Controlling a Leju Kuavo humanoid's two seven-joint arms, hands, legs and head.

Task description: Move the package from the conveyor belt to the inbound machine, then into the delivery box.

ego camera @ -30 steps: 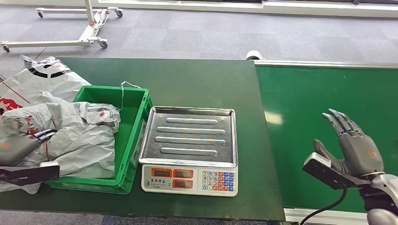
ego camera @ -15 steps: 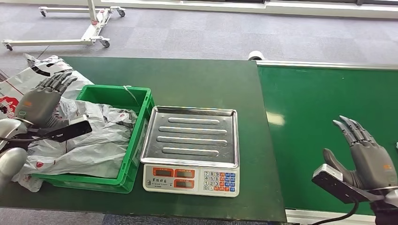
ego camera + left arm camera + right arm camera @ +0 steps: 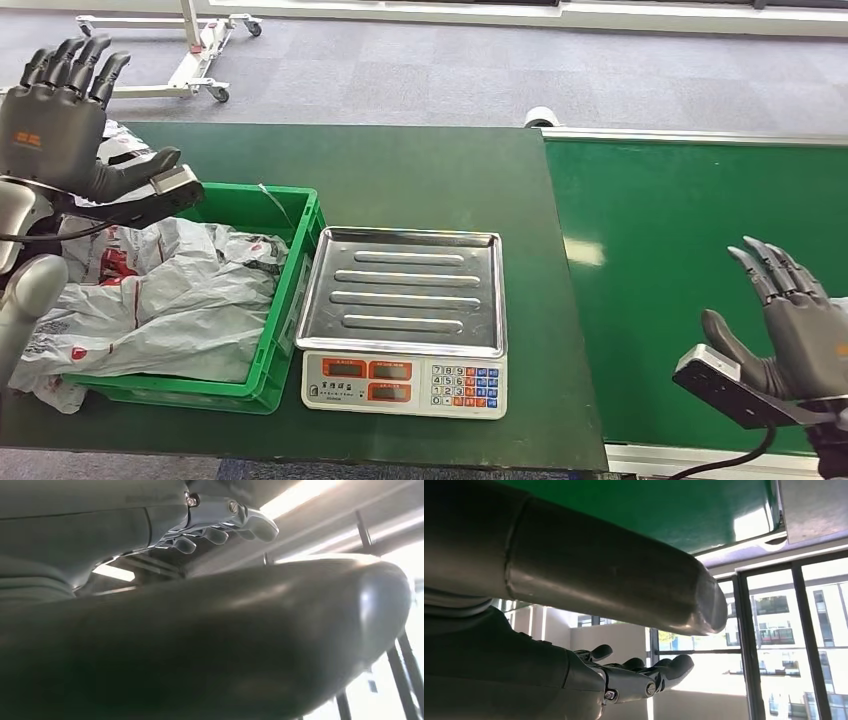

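Grey plastic packages (image 3: 165,300) are lying crumpled in the green delivery box (image 3: 292,290) at the left of the dark green table (image 3: 420,180), spilling over its left rim; one printed bag is sitting on the table just beyond the box's far left corner, partly hidden behind the arm. Above that corner the left hand (image 3: 55,115) is hanging in the air, palm toward the scene, fingers straight and slightly spread, thumb sticking out to the right, holding nothing and touching nothing; the left wrist view is showing its thumb (image 3: 225,640) large and dark across the picture with the fingertips (image 3: 250,522) extended beyond it. Just beside the box on its right, the inbound machine (image 3: 405,320) is standing near the table's near edge, its ribbed steel tray bare and its keypad facing the near side. Further right, the green conveyor belt (image 3: 690,220) is running alongside the table, touching its right edge; a white roll (image 3: 541,117) is peeking out at the belt's far left corner. Over the belt's near right part the right hand (image 3: 795,330) is hovering, fingers straight and a little apart, thumb held out to the left, gripping nothing; the right wrist view is showing its thumb (image 3: 614,585) against windows. On the far carpet at the left, a white wheeled frame (image 3: 190,60) is standing.
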